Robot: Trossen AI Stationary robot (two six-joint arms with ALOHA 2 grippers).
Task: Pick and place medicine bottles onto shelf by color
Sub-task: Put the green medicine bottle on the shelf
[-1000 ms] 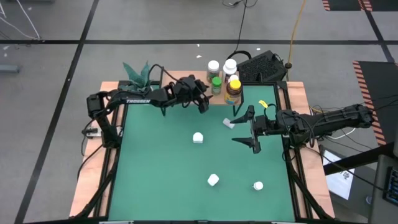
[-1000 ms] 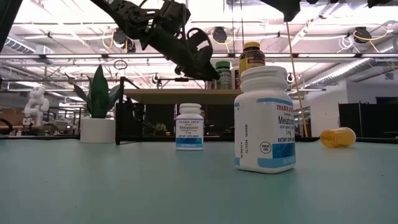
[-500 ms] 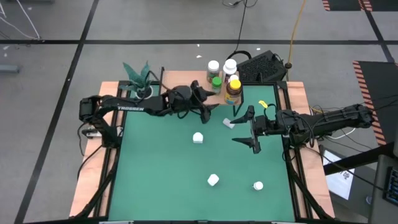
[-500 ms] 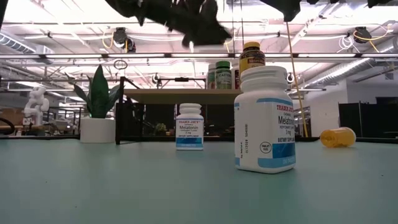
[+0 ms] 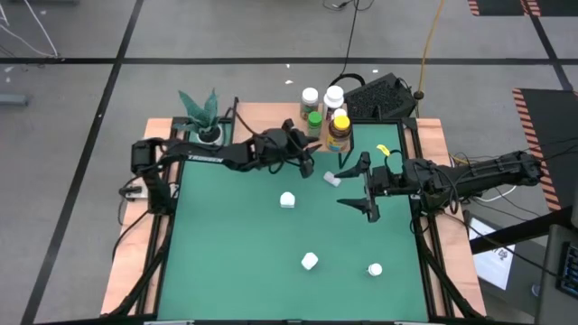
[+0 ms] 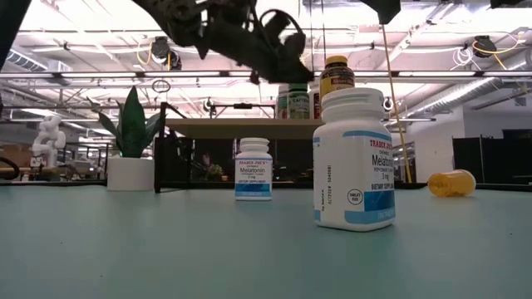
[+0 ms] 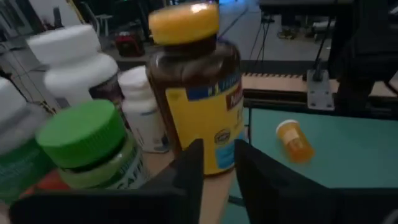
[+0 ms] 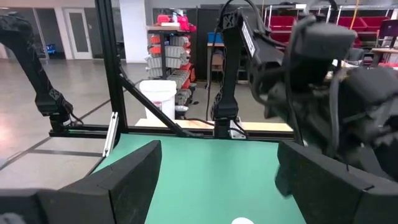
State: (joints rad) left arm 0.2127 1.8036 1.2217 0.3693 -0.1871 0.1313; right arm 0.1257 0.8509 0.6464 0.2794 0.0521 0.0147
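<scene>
The shelf [image 5: 257,125] stands at the table's far edge and carries several bottles: an amber bottle with a yellow cap [image 7: 193,93], a green-capped bottle [image 7: 87,149] and white bottles [image 7: 71,62]. My left gripper [image 5: 309,161] hovers just in front of them, narrowly open and empty, with the amber bottle straight ahead of its fingers [image 7: 189,171]. An orange bottle [image 7: 293,140] lies on its side on the green table. Three white bottles [image 5: 287,199] [image 5: 309,262] [image 5: 375,269] stand on the table. My right gripper [image 5: 366,191] waits wide open at the table's right side.
A potted plant [image 5: 200,110] stands at the far left corner beside the shelf. A black device [image 5: 379,95] and cables lie on the floor beyond the far edge. Black rails [image 5: 135,244] border the green table. In the low view a white bottle [image 6: 353,158] stands close to the camera.
My left gripper has moved toward the table's right edge and a little toward the near edge, along the front of the shelf. In the low view it rose first, then came slightly down. The bottles have stayed where they were.
</scene>
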